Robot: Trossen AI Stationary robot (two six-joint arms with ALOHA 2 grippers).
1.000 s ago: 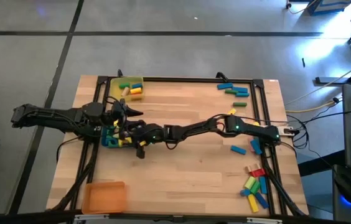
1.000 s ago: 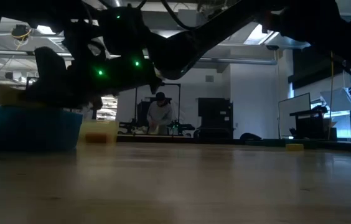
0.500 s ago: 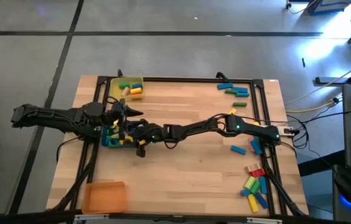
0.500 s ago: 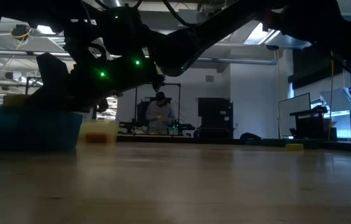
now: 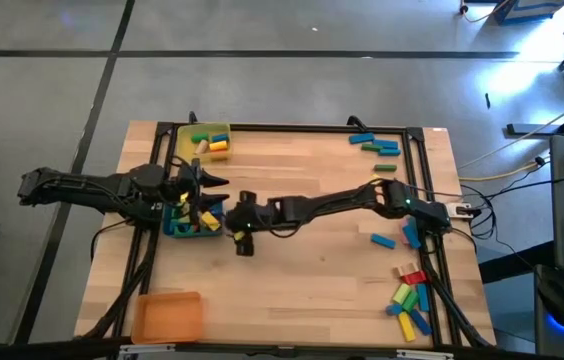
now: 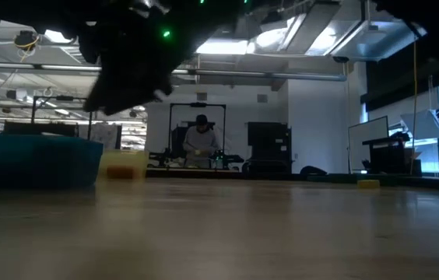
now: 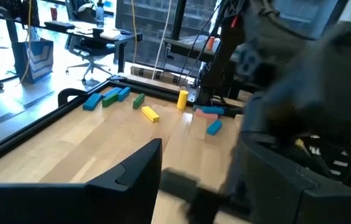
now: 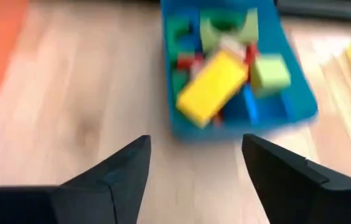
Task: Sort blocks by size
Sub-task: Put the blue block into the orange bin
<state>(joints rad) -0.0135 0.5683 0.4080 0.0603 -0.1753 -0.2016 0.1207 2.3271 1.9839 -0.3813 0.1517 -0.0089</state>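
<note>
From above, my right fingers [image 5: 239,236] hang just beside the blue tray [image 5: 174,229], spread and empty. My right wrist camera fills in what that view can't: the tray [image 8: 300,106] holds a yellow block [image 8: 213,87] lying across green, red and blue blocks. My left fingers [image 5: 200,196] sit over the tray's far side, apart, nothing between them. More blocks [image 5: 410,298] lie close together at the surface's [image 5: 312,290] right corner.

We see a blue rectangular plastic tray [image 8: 238,118] holding a yellow oblong block [image 8: 211,87], green blocks [image 8: 269,71], red bits; pale wooden tabletop [image 8: 70,124].
</note>
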